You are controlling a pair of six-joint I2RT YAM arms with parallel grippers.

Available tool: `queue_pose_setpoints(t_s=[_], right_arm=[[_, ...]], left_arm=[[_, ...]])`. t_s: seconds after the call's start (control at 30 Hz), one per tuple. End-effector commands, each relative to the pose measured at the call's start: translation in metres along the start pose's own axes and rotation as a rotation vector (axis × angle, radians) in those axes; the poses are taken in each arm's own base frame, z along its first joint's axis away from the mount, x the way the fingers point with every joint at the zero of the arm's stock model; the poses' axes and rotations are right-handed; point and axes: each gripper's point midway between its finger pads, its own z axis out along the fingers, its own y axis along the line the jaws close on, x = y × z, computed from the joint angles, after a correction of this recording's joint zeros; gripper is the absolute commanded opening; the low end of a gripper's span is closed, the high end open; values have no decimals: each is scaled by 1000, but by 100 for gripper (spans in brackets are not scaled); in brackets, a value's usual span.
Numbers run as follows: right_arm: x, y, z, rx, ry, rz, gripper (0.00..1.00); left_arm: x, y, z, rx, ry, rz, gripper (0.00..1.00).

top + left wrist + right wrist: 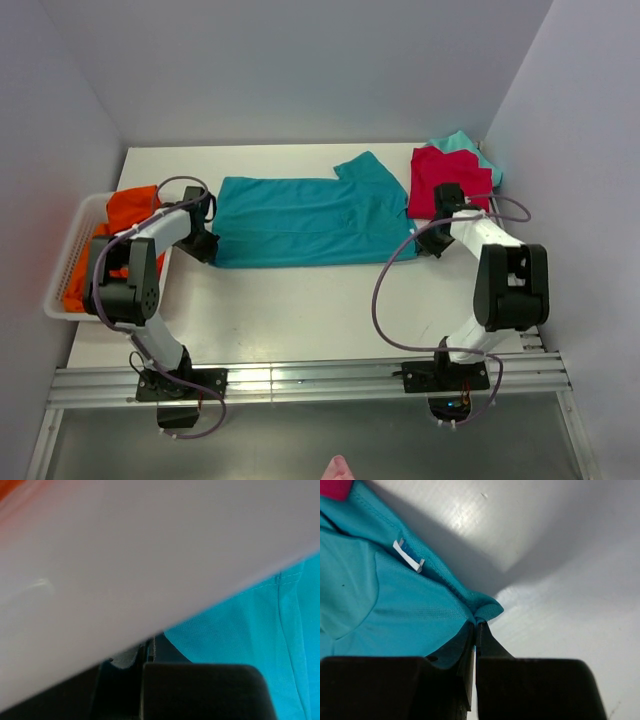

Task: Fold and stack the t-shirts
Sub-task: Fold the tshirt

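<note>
Teal tee (300, 222): laid flat on the surface (300, 320), long side running left to right.
Left pincer (203, 243): shut; the tee's near left corner seems to be pinched.
Right pincer (432, 243): shut tight on the near right corner.
Next move: with the near edge held at both ends, it can likely be pulled flat across the table toward the near side.

The left tool (150, 649) pinches the teal-blue t-shirt (260, 645) at its edge, tips together.
</note>
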Motion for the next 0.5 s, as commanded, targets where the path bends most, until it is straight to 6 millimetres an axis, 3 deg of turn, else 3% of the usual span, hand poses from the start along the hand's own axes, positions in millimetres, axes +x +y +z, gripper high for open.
queue_pose_setpoints(t_s=[0.0,0.33,0.47], right_arm=[[0,-19,-18,36,-47,30,0],[27,-57,-37,59,-54,-6,0],[45,-77,-37,83,-33,-20,0]], left_arm=[[7,29,-7,-66,7,-11,0],[28,50,-38,-54,-10,-5,0],[40,68,-50,-62,-8,-14,0]])
